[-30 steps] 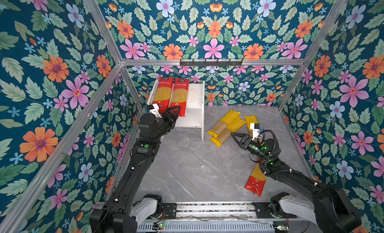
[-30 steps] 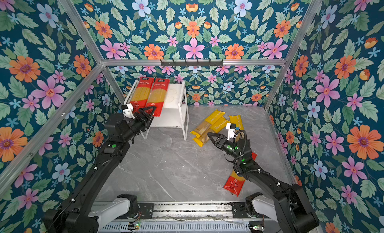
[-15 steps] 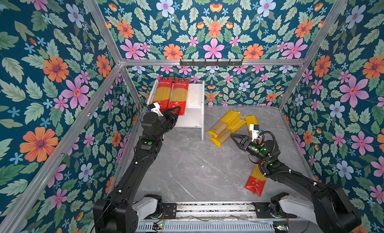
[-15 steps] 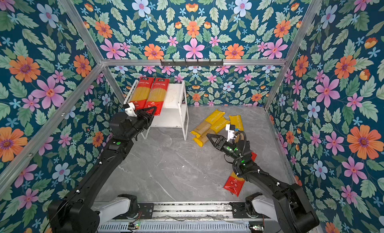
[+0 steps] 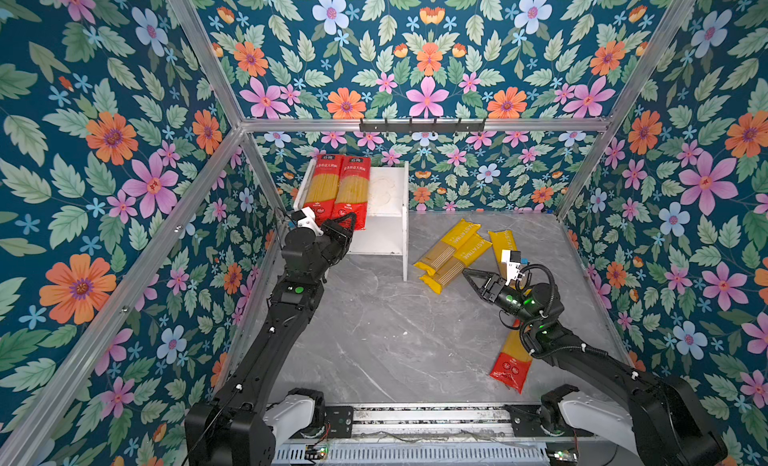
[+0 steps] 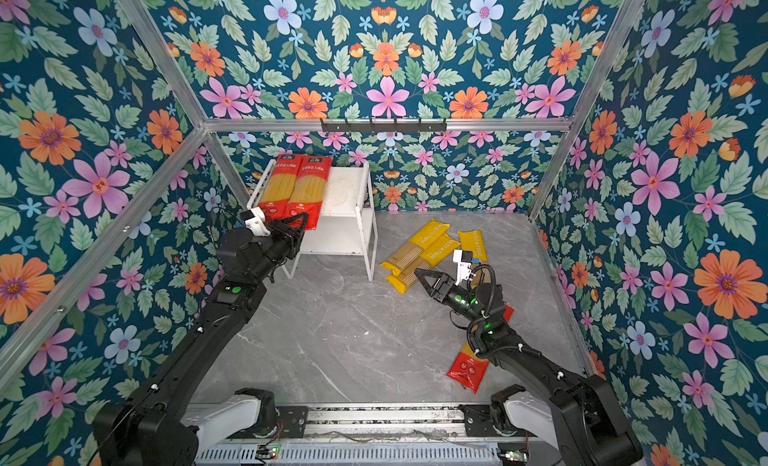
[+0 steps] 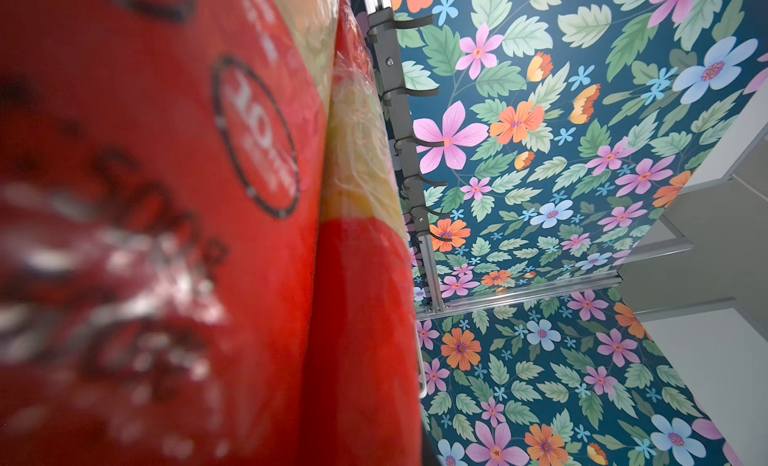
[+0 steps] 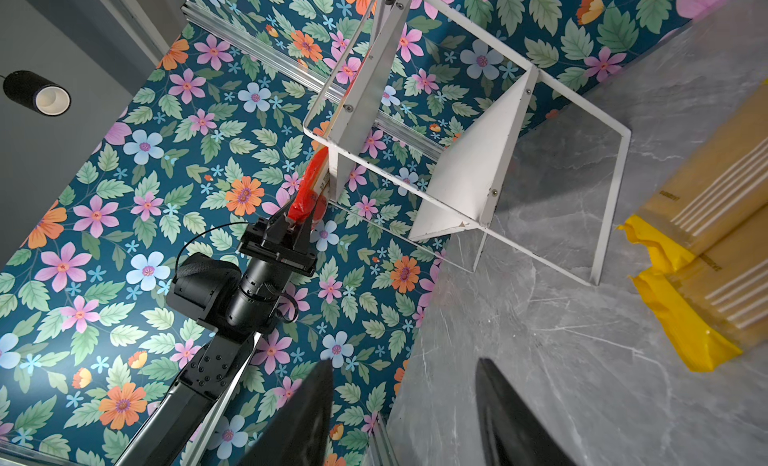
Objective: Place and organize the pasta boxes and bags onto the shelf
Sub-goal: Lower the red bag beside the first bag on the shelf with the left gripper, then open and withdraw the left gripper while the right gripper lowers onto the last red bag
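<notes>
Red-ended pack (image 5: 352, 185) on the shelf (image 5: 388, 189) runs straight up the frame from the left gripper (image 5: 345, 226), which is clamped on its near end. The right gripper (image 5: 471, 279), jaws apart, is farther to the right.

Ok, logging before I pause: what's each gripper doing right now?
Left gripper: closed on the near end of a red pasta pack.
Right gripper: open, empty.

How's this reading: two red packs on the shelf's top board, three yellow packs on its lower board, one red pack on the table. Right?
No. The three yellow packs lie on the table beside the shelf, not on its lower board, as both top views show. The rest holds.
</notes>
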Robot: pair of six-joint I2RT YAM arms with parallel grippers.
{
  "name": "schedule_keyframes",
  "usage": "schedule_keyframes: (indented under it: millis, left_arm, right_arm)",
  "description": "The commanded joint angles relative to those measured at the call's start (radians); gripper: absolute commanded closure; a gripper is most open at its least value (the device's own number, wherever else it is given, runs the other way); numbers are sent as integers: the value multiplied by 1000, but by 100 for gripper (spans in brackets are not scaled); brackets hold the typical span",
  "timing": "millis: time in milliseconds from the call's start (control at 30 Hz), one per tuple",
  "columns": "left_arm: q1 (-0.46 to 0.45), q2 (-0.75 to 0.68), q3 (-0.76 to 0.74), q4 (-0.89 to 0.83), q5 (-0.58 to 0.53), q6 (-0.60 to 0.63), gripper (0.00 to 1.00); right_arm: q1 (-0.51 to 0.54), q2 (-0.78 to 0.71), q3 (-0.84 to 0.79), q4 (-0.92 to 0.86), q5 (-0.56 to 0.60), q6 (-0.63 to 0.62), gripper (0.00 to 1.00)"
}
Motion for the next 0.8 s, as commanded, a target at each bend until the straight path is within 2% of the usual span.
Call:
schedule_keyframes:
  millis: [0, 200, 267, 333, 500, 633, 700, 767]
  left_arm:
    - [5, 18, 2, 41, -21, 1, 76]
    - [7, -5, -15, 31, 12, 26, 46]
    - [6, -35, -39, 30, 28, 40, 36]
    - [7, -71, -65, 21, 38, 60, 31]
    - [-19, -177, -160, 4, 67, 127, 26]
    - [-131, -249, -235, -66, 31, 292, 28]
    - [-240, -279, -256, -109, -53, 393, 29]
    - [-400, -309, -284, -128, -211, 515, 29]
  right_arm:
    - [0, -13, -3, 12, 8, -2, 44]
    - [0, -82, 2, -141, 37, -49, 44]
    - [0, -125, 20, -295, 65, -85, 45]
    - [0, -167, 55, -498, 108, -149, 45]
    - [0, -218, 153, -953, 233, -272, 46]
    - [-1, -209, 273, -1380, 422, -351, 48]
    - [-4, -182, 330, -1546, 490, -375, 47]
    - [-10, -152, 364, -1661, 550, -383, 44]
